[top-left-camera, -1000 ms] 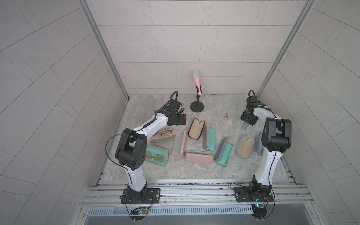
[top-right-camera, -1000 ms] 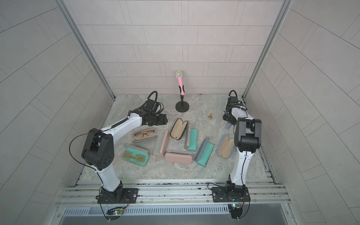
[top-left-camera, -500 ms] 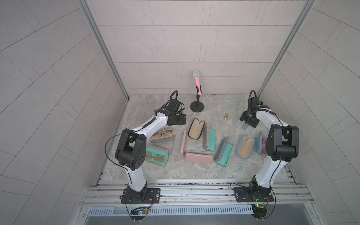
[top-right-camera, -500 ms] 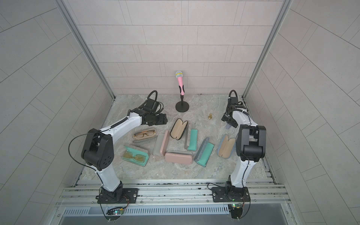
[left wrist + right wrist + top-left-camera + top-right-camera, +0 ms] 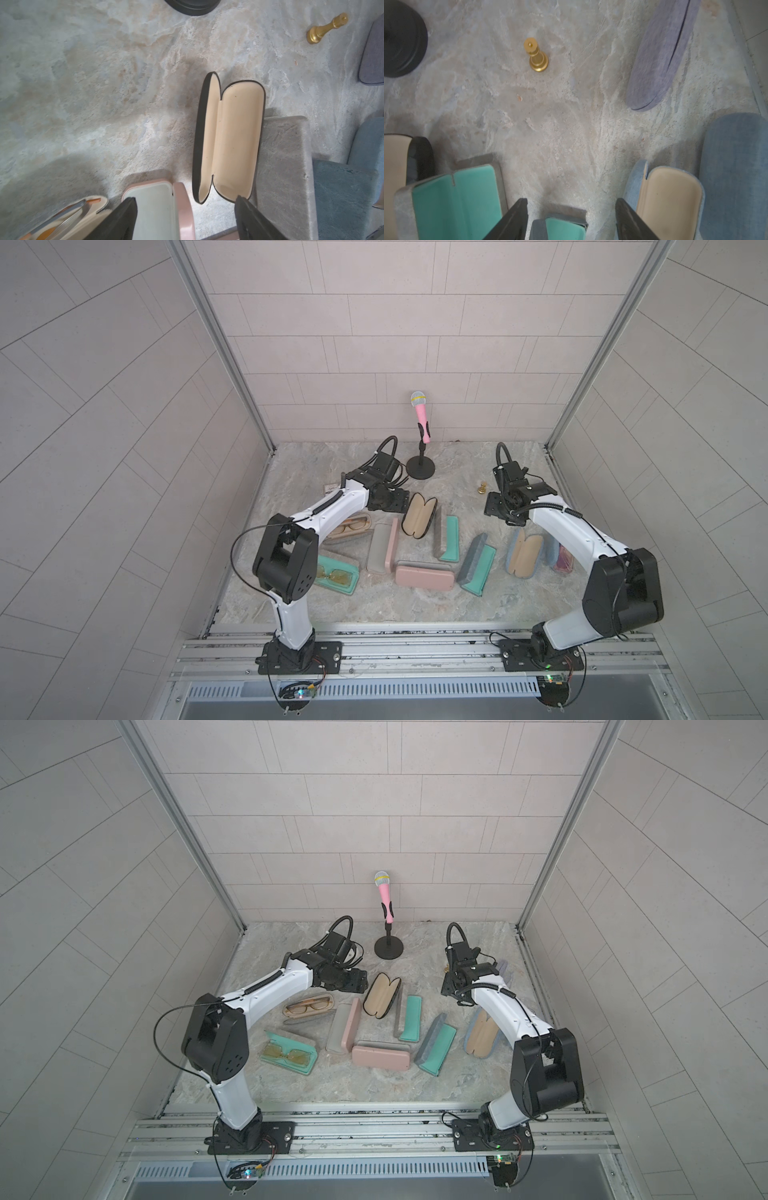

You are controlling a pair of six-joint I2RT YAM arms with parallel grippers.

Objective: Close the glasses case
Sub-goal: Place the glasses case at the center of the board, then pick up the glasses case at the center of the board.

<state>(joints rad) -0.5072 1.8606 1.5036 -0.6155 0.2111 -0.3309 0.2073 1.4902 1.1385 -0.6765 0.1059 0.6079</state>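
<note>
Black beige-lined glasses case (image 5: 228, 137) lies open just ahead of the spread, empty left pincer (image 5: 185, 198).

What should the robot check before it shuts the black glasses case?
1. Is the black glasses case open with nothing inside? ok.
2. Is the left end effector open and empty? ok.
3. Is the left end effector close to the case? ok, the case's near end lies just ahead of it.
4. Is the right end effector open, empty and away from that case? ok.
5. Does the case lie flat? cannot tell; one side sits against the grey case.
6. Is the gold chess piece out of the way? ok, it stands apart.
</note>
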